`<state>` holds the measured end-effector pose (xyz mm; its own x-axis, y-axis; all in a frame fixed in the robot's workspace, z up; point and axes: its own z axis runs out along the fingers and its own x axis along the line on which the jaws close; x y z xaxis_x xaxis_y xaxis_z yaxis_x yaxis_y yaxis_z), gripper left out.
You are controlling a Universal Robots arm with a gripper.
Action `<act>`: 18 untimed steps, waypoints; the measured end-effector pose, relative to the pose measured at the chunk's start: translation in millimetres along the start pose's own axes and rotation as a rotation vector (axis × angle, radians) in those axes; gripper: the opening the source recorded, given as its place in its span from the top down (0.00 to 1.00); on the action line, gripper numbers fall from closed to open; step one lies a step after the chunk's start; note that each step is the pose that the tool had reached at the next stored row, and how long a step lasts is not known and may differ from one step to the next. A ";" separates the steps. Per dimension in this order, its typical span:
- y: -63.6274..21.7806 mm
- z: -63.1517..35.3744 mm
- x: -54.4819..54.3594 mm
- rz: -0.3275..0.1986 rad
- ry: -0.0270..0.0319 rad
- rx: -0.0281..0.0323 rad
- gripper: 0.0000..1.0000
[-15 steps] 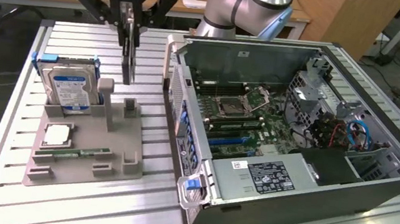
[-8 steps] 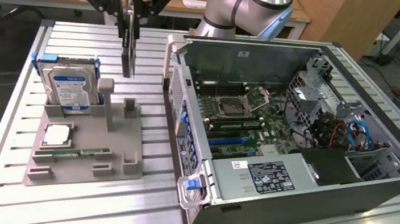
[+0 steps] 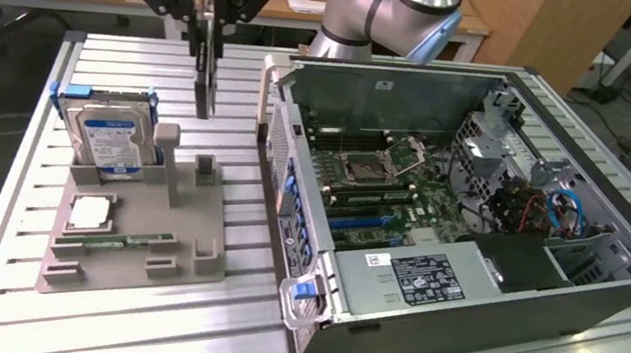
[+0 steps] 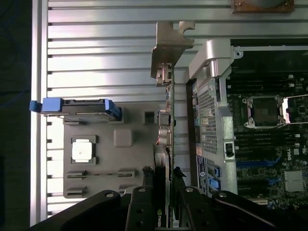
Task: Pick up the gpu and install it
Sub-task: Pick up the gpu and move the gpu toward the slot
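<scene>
Hanging straight down from the closed fingers (image 3: 196,1), the gpu (image 3: 205,73) is in the air, clear above the tabletop (image 3: 124,63). The fingers grip it by its upper part, one on each flat side. Its long axis is level, running front to back, so from the exterior view I see it as a thin dark strip. In the wrist view its silvery bracket (image 4: 171,45) sits at the end far from the fingers (image 4: 142,202).

Under the card and a little toward the exterior view's left stands the grey holder (image 3: 139,236), with the blue-labelled hard drive (image 3: 113,138) upright in its back slot. The card touches neither of them. On the exterior view's right, near the card, lies the open computer case (image 3: 483,278) with the motherboard (image 3: 382,180) facing up. I judge the pick-up as done and the install as not yet done, because the card is outside the case wall, not over the board. The arm (image 3: 390,10) reaches in from behind the case.
</scene>
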<state>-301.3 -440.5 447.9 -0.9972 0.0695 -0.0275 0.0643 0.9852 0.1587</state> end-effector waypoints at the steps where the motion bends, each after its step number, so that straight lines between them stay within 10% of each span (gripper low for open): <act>1: 0.1 0.1 -2.5 0.000 0.0000 0.0001 0.74; 18: 3.1 2.3 -49.4 0.000 0.0001 0.0000 0.74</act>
<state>-251.7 -440.5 447.5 -0.9972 0.0694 -0.0274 0.0642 0.9852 0.1587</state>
